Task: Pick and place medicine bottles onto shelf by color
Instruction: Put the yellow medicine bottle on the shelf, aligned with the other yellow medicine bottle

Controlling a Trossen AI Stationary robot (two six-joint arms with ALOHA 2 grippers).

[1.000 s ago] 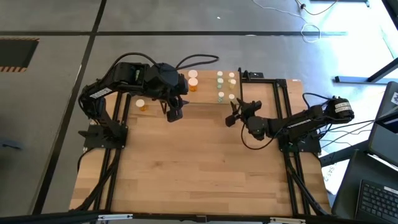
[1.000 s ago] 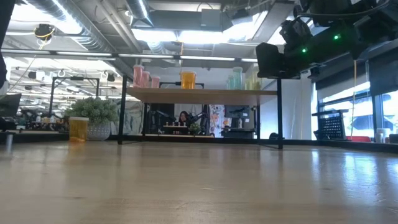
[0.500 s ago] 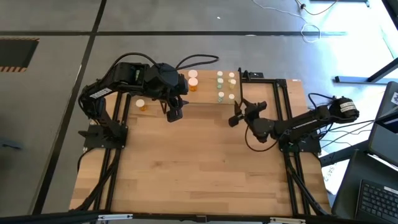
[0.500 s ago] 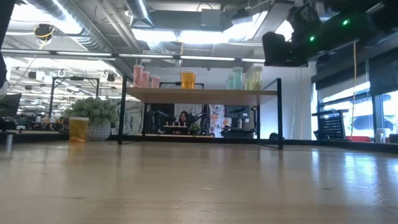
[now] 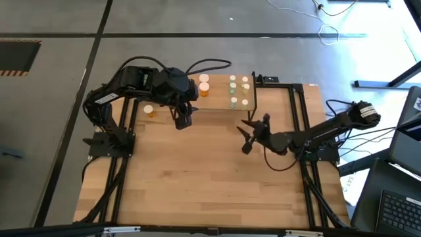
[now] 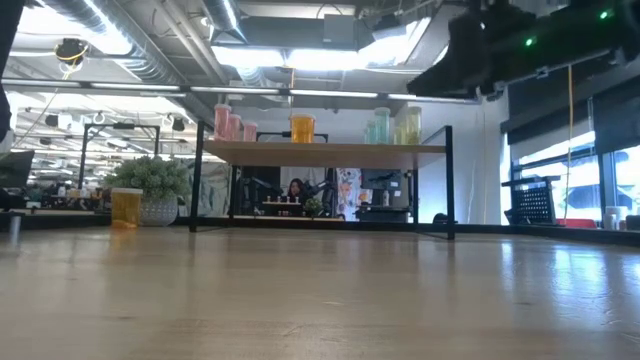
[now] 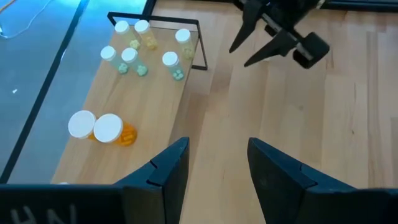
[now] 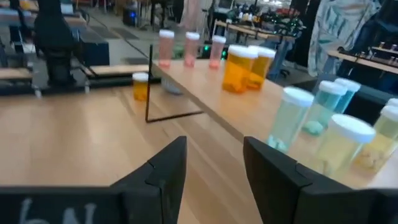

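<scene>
Light-wood shelf board (image 8: 249, 118) on thin black metal frame: smooth, satin. Large wooden tabletop (image 5: 197, 171): planked grain, faint sheen. Translucent glossy plastic medicine bottles (image 8: 239, 68), matt pale caps. Dark matt gripper fingers (image 7: 168, 171) noted.

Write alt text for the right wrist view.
A light-wood shelf board on a thin black frame carries capped medicine bottles: three pink-red bottles, two orange bottles, and pale green-yellow bottles. One small orange bottle stands beyond it. The right gripper shows empty, open jaws.
</scene>
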